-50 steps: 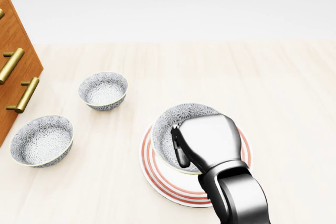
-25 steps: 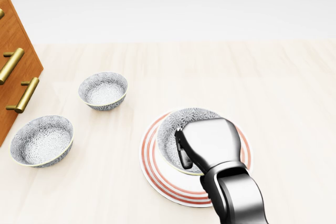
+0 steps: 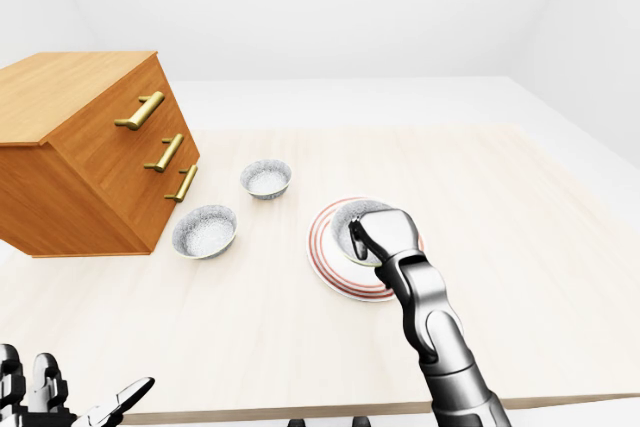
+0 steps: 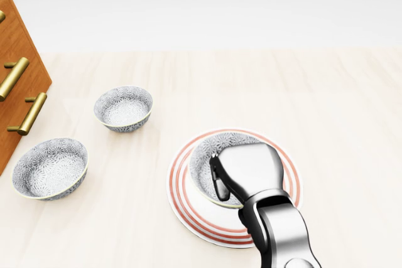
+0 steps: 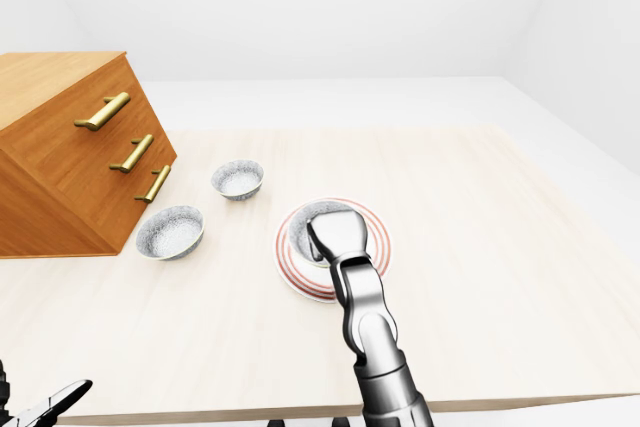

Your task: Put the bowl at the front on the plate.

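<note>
A grey patterned bowl (image 4: 205, 150) sits low over the middle of the white plate with red rings (image 4: 183, 200) in the head view. My right hand (image 4: 218, 183) comes up from the bottom edge and covers the bowl's right half. Its dark fingers (image 4: 217, 179) are closed over the bowl's rim. Whether the bowl rests fully on the plate is hidden by the hand. My left hand (image 3: 62, 403) shows only in the bottom-left corner of the left-eye view, fingers spread and holding nothing.
Two more patterned bowls stand left of the plate: one (image 4: 124, 108) higher up, one (image 4: 50, 167) lower, near the wooden drawer chest (image 4: 17, 89) with brass handles at the left edge. The pale wooden tabletop (image 4: 326, 111) stretches to the right.
The bowl and my right hand have shifted slightly right and sunk toward the plate's middle. The plate's upper rings, earlier hidden behind the bowl, now show.
</note>
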`<state>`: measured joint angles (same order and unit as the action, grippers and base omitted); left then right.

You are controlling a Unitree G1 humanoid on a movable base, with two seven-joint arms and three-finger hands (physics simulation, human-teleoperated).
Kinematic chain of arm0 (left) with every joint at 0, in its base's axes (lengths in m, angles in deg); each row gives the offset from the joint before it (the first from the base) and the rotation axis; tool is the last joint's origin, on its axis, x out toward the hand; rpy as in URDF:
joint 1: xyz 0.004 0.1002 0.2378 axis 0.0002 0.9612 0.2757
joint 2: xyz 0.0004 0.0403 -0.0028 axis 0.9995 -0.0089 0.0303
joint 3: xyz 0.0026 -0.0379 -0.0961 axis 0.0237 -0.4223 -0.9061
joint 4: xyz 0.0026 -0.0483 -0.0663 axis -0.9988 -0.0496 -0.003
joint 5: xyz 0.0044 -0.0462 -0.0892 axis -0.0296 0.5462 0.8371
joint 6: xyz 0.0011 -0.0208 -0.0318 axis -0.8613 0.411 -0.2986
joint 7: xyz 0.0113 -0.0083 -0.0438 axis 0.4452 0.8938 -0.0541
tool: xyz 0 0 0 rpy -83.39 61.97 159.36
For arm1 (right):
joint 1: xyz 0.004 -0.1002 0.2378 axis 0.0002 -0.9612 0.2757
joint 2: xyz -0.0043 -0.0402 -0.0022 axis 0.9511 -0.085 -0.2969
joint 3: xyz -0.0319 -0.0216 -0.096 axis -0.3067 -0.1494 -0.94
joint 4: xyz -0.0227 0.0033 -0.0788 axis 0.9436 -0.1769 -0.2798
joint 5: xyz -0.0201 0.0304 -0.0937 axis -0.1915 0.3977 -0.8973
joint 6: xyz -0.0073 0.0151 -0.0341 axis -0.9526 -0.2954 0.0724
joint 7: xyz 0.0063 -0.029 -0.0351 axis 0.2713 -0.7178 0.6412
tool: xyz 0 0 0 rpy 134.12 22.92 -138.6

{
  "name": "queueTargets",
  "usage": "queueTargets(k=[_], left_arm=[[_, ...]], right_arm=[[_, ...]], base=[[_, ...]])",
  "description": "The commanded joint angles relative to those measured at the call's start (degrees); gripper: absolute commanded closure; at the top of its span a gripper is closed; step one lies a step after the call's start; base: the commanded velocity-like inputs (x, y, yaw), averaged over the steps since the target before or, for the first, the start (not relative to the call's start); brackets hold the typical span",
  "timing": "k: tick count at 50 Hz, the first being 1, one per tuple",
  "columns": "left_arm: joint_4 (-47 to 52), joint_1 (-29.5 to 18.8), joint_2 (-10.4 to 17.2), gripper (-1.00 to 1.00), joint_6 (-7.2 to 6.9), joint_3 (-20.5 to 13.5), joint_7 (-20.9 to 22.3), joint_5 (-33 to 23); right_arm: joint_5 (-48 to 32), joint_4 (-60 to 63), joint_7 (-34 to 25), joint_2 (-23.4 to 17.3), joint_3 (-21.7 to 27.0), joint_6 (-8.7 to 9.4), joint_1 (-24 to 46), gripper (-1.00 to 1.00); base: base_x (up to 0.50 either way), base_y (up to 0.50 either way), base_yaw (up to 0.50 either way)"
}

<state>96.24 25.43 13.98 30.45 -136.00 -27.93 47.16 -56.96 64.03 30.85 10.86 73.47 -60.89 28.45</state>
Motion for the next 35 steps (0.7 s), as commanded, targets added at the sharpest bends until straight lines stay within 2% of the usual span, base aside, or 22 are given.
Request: queueTargets(k=[1, 35], left_arm=[[-0.4, -0.1, 0.0, -1.00, 0.00, 0.1, 0.0, -0.1], [1.3, 0.3, -0.2, -1.00, 0.00, -0.4, 0.1, 0.4]], right_arm=[[1.1, -1.8, 2.5, -0.3, 0.5, 0.00, 0.6, 1.00], [2.7, -3.4, 5.3, -1.0, 0.8, 0.00, -0.8, 1.00]], base=[[0.00, 0.00, 0.00], [0.00, 0.00, 0.00]])
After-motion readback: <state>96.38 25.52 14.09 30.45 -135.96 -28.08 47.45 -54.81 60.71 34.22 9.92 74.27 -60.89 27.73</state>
